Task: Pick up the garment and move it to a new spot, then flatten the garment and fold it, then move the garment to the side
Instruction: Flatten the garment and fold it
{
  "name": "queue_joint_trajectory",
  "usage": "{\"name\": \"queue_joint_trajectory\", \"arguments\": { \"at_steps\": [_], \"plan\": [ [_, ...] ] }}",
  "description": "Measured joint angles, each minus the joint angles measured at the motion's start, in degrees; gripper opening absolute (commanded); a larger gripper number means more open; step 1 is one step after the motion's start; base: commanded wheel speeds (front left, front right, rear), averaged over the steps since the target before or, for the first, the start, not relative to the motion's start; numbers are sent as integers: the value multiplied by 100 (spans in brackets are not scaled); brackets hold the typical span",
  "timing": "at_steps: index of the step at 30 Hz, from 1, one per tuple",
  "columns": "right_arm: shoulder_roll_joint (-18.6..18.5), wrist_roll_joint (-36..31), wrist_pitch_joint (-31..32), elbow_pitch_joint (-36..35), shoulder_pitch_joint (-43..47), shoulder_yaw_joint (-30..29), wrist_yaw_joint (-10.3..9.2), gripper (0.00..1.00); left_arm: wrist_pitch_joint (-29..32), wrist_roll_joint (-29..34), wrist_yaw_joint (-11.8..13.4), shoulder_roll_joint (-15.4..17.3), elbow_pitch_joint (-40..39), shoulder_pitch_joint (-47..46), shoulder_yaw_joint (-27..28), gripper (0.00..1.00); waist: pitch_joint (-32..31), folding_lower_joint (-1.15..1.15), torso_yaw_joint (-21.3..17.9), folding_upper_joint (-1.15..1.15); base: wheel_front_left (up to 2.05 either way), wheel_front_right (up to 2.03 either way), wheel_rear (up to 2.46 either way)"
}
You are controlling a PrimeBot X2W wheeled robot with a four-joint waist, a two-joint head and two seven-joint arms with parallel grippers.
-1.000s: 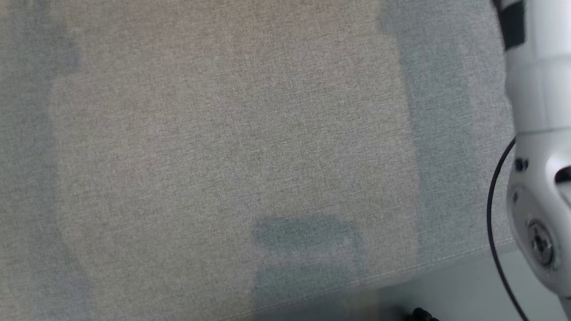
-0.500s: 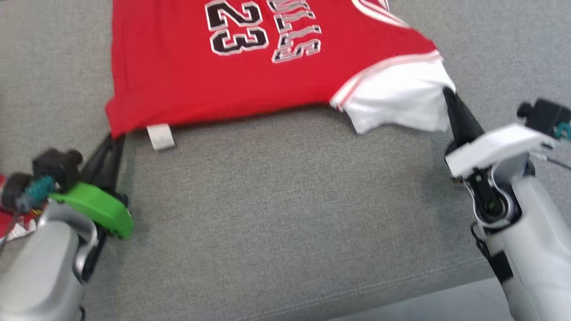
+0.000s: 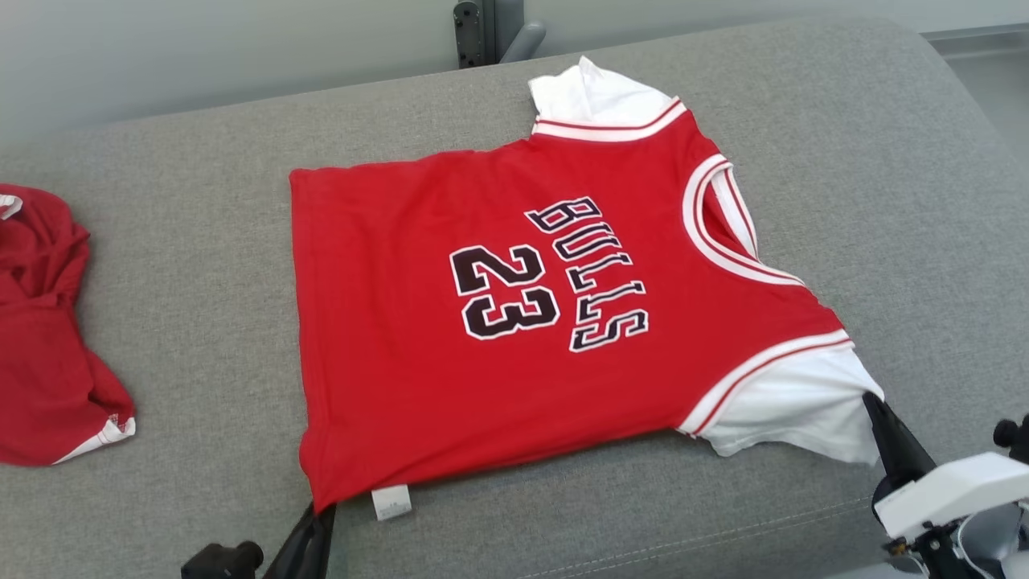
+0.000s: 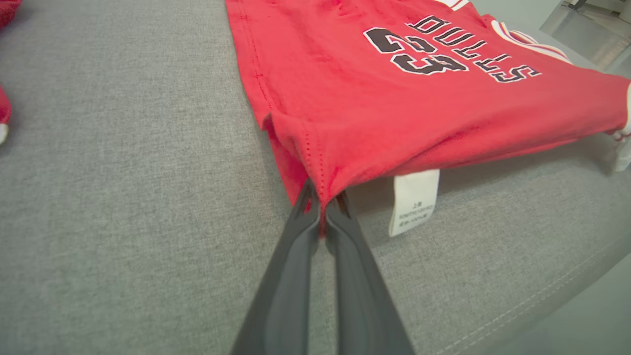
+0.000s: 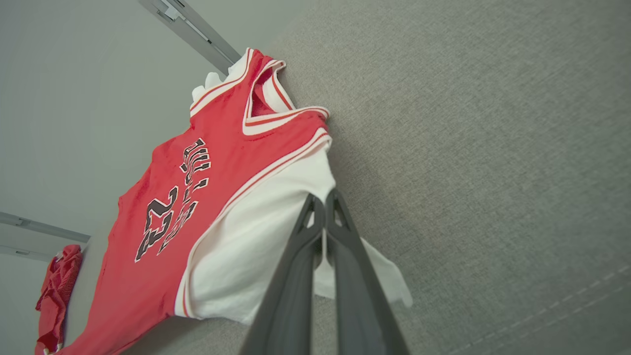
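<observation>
On upholstery (image 3: 177,322), left gripper (image 4: 323,203) pinches the jersey (image 3: 482,322) at its hem (image 4: 315,162), right gripper (image 5: 323,203) (also clamped) its sleeve (image 5: 266,236)

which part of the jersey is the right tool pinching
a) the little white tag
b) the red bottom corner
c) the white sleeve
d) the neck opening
c: the right tool is shut on the edge of the white sleeve of the jersey.

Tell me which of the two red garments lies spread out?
The red Bulls 23 jersey in the middle; the other red garment, at the left, is crumpled in a heap.
</observation>
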Motion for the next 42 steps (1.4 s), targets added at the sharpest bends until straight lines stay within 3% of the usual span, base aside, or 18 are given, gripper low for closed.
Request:
{"name": "queue_joint_trajectory", "arguments": {
  "at_steps": [7, 15, 21, 27, 42],
  "plan": [
    [227, -90, 309, -827, 624, -510, 0, 0, 113, -218, 344, -68, -817, 647, 56, 0, 75, 0, 42, 0, 0, 0, 0],
    [589, -591, 672, -964, -337, -642, -2, 0, 1124, -358, 361, 366, -1555, 67, 164, 0, 435, 0, -42, 0, 0, 0, 0],
    [812, -892, 794, -536, -1143, -548, -4, 0, 2053, -449, 364, 635, -1733, -759, 203, 0, 670, 0, -33, 0, 0, 0, 0],
    [883, -1223, 688, 307, -1859, -424, -4, 0, 2711, -417, 271, 688, -1285, -1559, 65, 0, 772, 0, -36, 0, 0, 0, 0],
    [843, -1884, 129, 2304, -3140, 148, -5, 0, 2686, -363, 4, 249, 244, -2380, -138, 0, 785, 1, 37, 0, 0, 0, 0]
  ]
}}
